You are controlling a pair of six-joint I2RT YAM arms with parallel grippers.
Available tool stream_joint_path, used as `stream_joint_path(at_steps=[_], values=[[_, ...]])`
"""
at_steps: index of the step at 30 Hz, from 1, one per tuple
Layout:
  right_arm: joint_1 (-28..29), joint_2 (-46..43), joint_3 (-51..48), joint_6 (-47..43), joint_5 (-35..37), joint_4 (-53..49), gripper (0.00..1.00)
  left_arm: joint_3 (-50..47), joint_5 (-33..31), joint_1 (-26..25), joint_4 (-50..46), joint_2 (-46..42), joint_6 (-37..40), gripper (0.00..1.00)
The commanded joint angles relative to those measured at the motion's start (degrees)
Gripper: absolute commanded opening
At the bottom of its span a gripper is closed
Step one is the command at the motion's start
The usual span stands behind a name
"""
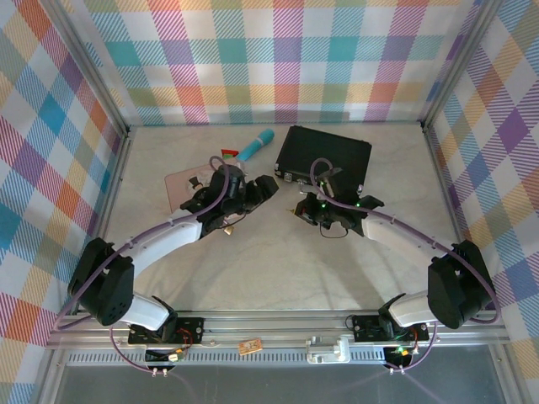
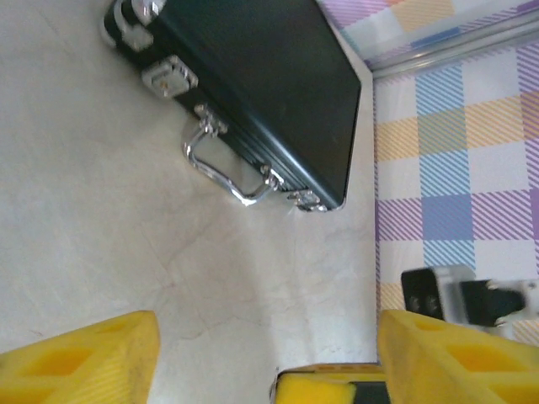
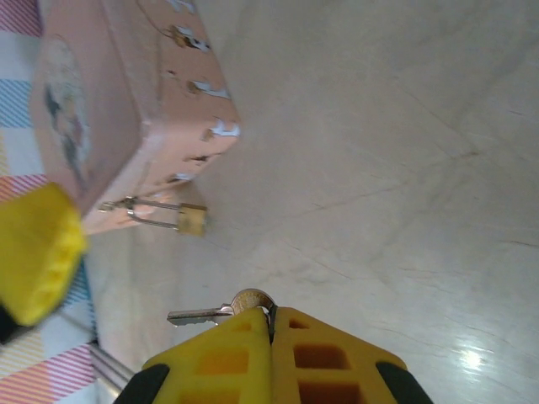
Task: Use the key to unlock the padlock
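Observation:
The small brass padlock (image 3: 192,220) hangs by its silver shackle from the latch of the pink tin (image 3: 126,109); from above it is a gold speck (image 1: 227,228) beside the left arm. My right gripper (image 3: 271,316) is shut on the key (image 3: 202,316). It pinches the round head, and the grey blade sticks out to the left, short of the padlock. My left gripper (image 2: 268,337) stands open over bare table with nothing between its yellow fingers (image 2: 93,362). It sits by the pink tin (image 1: 187,183), facing the black case (image 2: 269,76).
The black case (image 1: 327,151) with a silver handle (image 2: 227,172) lies at the back right. A blue cylinder (image 1: 255,145) lies behind the tin. A small orange-brown tag (image 1: 248,347) rests on the front rail. Plaid walls close in three sides.

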Motion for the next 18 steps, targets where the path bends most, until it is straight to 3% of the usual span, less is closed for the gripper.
stream_joint_path(at_steps=[1, 6, 12, 18], values=[[-0.6, 1.0, 1.4, 5.6, -4.6, 6.6, 0.00, -0.3, 0.8, -1.8, 3.5, 1.0, -1.1, 0.61], [-0.9, 1.4, 0.7, 8.4, -5.9, 10.1, 0.00, 0.7, 2.3, -2.7, 5.1, 3.1, -2.0, 0.42], [-1.2, 1.4, -0.3, 9.9, -5.8, 12.4, 0.00, 1.4, 2.5, -2.9, 5.0, 4.1, -1.9, 0.32], [-1.3, 1.9, -0.2, 10.1, -6.4, 13.0, 0.00, 1.5, 2.3, -3.0, 5.1, 4.9, -2.3, 0.15]])
